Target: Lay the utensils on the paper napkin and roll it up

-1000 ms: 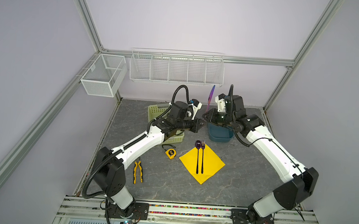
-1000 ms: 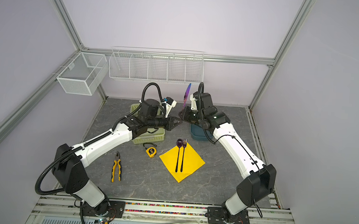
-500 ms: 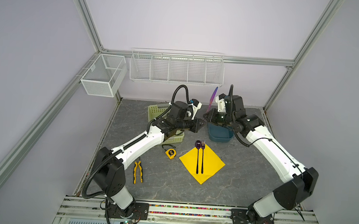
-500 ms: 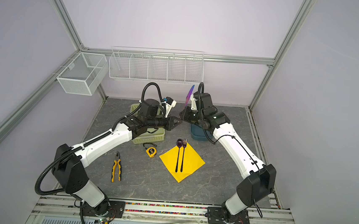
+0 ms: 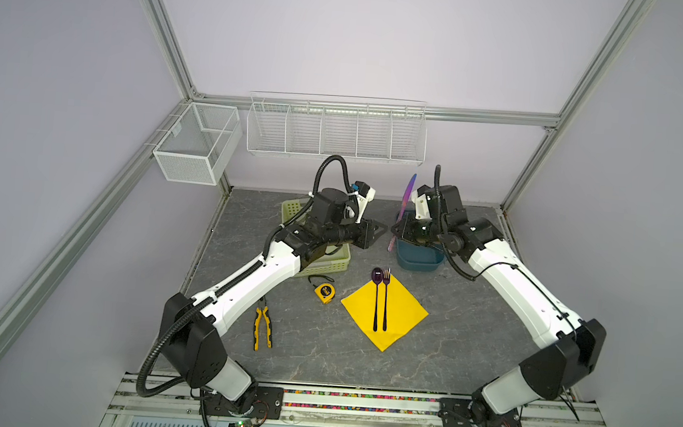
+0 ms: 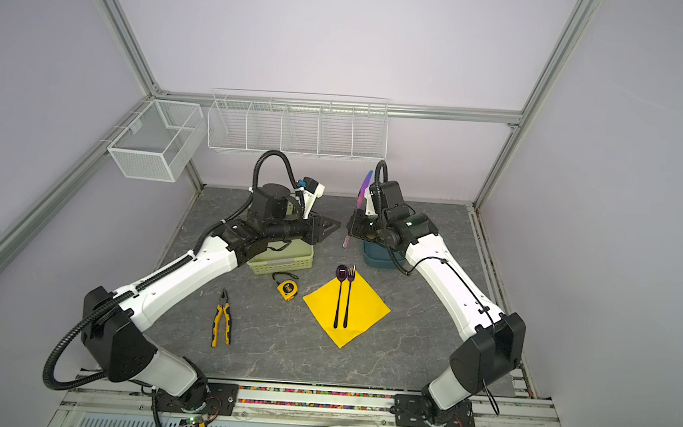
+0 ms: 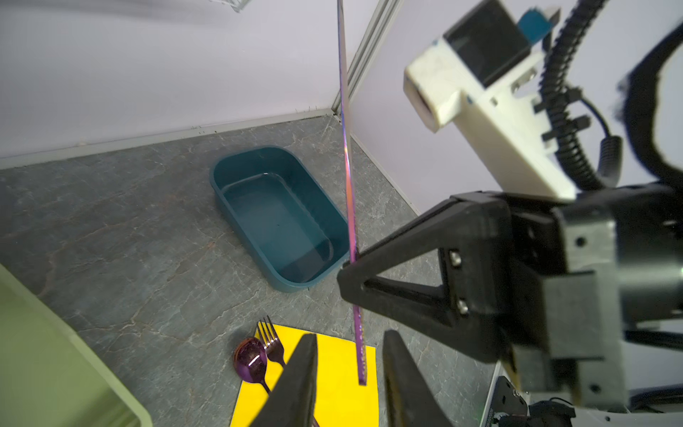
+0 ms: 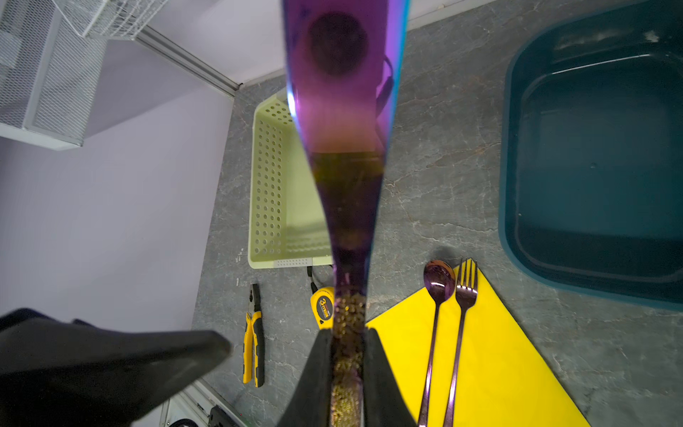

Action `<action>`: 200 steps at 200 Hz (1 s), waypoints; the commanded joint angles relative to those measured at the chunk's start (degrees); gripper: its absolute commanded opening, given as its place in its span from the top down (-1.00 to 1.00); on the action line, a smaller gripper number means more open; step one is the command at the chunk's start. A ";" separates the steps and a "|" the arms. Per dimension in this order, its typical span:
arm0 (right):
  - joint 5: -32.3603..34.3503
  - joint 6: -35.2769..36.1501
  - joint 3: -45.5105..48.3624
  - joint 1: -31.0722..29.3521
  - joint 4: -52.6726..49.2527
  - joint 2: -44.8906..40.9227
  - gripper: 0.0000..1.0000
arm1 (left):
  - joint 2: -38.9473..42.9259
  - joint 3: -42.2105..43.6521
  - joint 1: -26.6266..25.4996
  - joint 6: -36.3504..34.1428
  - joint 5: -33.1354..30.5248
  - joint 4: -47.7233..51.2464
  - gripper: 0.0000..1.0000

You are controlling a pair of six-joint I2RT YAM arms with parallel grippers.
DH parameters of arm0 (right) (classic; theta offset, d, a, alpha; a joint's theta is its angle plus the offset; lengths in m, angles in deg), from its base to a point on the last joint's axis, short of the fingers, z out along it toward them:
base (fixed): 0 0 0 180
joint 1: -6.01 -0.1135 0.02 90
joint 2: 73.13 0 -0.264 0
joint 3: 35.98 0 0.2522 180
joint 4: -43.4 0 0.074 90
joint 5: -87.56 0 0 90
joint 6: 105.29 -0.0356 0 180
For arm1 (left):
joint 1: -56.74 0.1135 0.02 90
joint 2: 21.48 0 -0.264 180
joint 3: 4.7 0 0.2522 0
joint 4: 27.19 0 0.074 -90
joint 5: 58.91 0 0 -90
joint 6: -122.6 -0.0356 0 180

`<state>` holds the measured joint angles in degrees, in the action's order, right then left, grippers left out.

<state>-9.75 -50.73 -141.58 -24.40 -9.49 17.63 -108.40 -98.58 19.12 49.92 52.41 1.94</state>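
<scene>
– Nearest you on the worktop (image 5: 320,359), what is already lying in place?

– The paper napkin (image 5: 403,311) is lying flat with one corner pointing at you. The spoon (image 5: 376,300) and fork (image 5: 385,301) are resting side by side on it, handles toward you and heads poking just past the far corner. So two utensils are sitting where you want them.

– And farther back, what are my hands doing?

– Over by the blue tub (image 5: 417,262), your right hand (image 8: 347,347) is clamping the knife (image 5: 409,192) by its handle, blade pointing up. Your left hand (image 7: 349,340) is facing it with its fingers standing apart, gripping nothing. In the left wrist view the knife's lower end is showing in the gap between them, touching neither finger as far as I can tell.

– So how far along am I getting?

– I am judging most of the placing as done. The knife is hanging in the air, well apart from the napkin, and I am expecting it to go down beside the fork. The rolling is not yet begun: the sheet is showing no fold or curl.

– Anything I am leaving alone?

– The pliers (image 5: 263,327) and tape measure (image 5: 324,292) are lying to the left of the napkin, with the green basket (image 5: 327,263) beyond them. None of them is touching the sheet.
</scene>
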 commanded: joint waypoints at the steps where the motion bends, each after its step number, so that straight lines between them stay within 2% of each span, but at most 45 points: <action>1: 0.48 2.42 0.94 0.18 -2.91 -1.99 0.85 | 2.03 0.41 2.74 -0.84 1.14 1.57 0.36; 90: -3.65 6.20 7.56 -0.23 -9.66 -2.87 0.85 | 6.39 0.82 15.62 -8.80 6.16 10.51 0.35; 127: -5.04 8.03 11.39 -1.51 -12.30 -1.86 0.85 | 7.45 3.02 20.90 -11.22 7.39 11.08 0.33; 200: -6.22 6.68 18.99 -4.24 -10.79 1.79 0.85 | 8.78 9.13 22.69 -13.71 3.90 7.04 0.32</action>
<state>-14.55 -43.75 -124.66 -27.40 -21.28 17.48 -100.88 -91.15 41.43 38.51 57.20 10.44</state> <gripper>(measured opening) 0.148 0.338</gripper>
